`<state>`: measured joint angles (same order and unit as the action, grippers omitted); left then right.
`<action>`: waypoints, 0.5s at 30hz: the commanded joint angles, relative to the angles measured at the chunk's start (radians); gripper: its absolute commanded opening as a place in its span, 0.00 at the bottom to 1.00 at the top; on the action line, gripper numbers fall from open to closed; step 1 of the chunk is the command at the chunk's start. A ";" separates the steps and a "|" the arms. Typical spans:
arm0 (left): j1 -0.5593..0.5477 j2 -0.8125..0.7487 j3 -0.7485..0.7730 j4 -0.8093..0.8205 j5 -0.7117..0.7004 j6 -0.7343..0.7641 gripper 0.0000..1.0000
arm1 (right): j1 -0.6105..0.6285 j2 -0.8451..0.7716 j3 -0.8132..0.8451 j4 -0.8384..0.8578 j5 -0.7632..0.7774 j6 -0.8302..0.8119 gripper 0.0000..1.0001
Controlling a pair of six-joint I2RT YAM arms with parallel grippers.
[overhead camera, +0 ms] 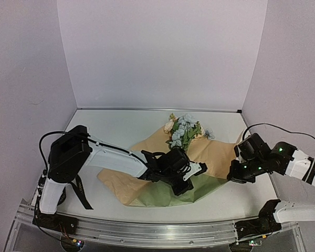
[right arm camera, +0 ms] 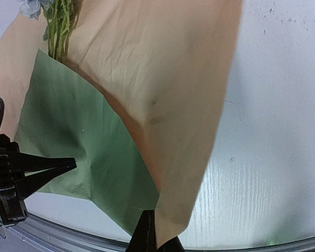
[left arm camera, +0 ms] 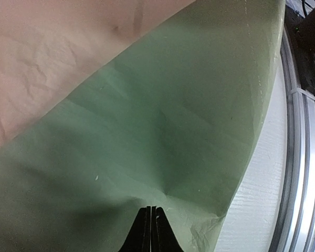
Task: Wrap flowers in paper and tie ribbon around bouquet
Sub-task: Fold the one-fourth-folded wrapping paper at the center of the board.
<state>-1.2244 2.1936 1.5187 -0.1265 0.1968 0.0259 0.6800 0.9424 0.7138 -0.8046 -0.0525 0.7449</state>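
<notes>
pale lilac walls enclose a white table edged by a metal rail.

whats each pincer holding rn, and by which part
Only the right one holds the paper: left pincer is shut and empty over its green face near the edge, right pincer pinches the tan flap's bottom corner.

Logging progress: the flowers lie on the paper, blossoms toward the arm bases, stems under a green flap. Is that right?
Not quite. The top external view shows the flowers with blossoms toward the far wall. The rest holds: they lie on the paper, stems under a green flap.
</notes>
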 commanded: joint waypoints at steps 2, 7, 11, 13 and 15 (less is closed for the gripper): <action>0.039 -0.220 -0.133 0.040 -0.037 -0.133 0.03 | 0.012 0.003 0.051 -0.072 0.045 -0.047 0.00; 0.087 -0.397 -0.378 0.006 -0.019 -0.271 0.04 | 0.018 0.014 0.056 -0.093 0.052 -0.075 0.00; 0.097 -0.484 -0.544 -0.007 0.029 -0.352 0.04 | 0.026 0.031 0.066 -0.113 0.085 -0.100 0.00; 0.097 -0.499 -0.593 0.010 0.075 -0.372 0.04 | 0.032 0.041 0.074 -0.123 0.098 -0.112 0.00; 0.097 -0.496 -0.622 0.021 0.084 -0.383 0.04 | 0.037 0.051 0.083 -0.130 0.109 -0.123 0.00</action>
<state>-1.1185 1.7123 0.9611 -0.1140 0.2158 -0.2796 0.7033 0.9781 0.7420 -0.8952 -0.0016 0.6633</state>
